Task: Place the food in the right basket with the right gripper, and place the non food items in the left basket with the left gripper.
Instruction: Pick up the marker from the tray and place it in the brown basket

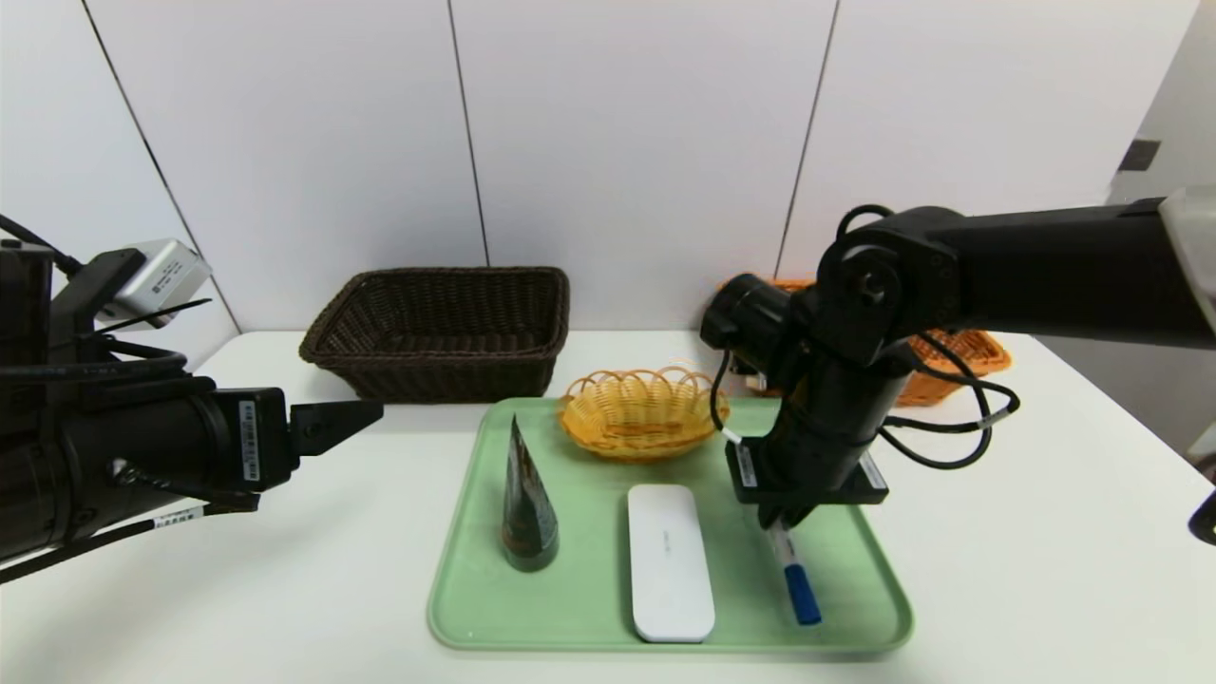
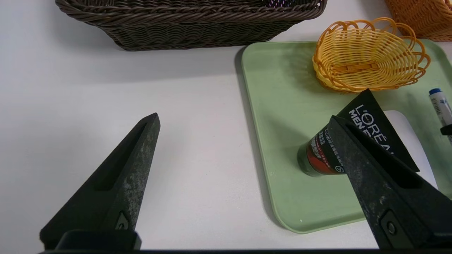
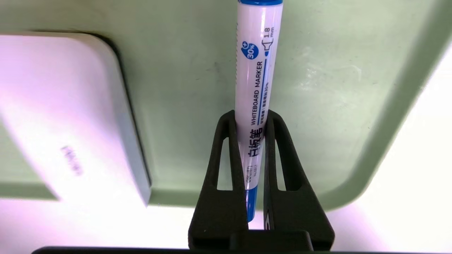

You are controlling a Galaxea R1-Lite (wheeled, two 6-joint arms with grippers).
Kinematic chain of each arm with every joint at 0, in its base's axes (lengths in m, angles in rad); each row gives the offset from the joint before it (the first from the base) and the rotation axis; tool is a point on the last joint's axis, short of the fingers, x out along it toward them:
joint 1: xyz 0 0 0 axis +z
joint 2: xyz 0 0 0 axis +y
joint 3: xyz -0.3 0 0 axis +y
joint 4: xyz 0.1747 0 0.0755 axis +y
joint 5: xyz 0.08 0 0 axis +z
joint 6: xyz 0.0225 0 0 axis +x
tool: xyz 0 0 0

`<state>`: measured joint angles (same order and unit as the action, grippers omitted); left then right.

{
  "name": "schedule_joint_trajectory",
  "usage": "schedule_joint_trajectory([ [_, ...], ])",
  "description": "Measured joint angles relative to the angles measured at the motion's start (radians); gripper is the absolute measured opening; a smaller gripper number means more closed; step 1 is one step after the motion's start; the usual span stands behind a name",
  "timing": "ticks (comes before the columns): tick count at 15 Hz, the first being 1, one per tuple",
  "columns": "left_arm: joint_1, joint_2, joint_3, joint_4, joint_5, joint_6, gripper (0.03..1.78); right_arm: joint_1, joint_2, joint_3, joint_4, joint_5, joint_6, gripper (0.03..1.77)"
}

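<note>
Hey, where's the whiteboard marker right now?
In the head view, the marker is on the robot's right, over the green tray, beside the white case, gripped by the right gripper.

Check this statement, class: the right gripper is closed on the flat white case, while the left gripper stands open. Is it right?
No: the right wrist view shows the right gripper closed on the white marker. The rest stands.
</note>
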<state>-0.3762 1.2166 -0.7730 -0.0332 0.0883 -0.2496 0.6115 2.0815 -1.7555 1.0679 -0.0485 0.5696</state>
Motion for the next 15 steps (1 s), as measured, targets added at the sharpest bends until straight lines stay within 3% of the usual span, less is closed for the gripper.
schedule_joint_trajectory([
  [4, 0.000, 0.000, 0.000, 0.000, 0.000, 0.000, 1.69, -0.003, -0.092, -0.026, 0.000, -0.013, 0.009, 0.18],
  [8, 0.001, 0.001, 0.000, 0.003, 0.000, 0.000, 1.69, 0.005, -0.191, -0.158, -0.007, -0.028, -0.001, 0.18],
  [12, 0.000, 0.009, -0.005, 0.004, 0.000, 0.000, 1.69, 0.046, -0.239, -0.198, -0.272, -0.093, -0.059, 0.18],
  [15, -0.001, 0.012, -0.002, 0.006, 0.000, 0.000, 1.69, 0.091, -0.226, -0.199, -0.524, -0.110, -0.100, 0.18],
])
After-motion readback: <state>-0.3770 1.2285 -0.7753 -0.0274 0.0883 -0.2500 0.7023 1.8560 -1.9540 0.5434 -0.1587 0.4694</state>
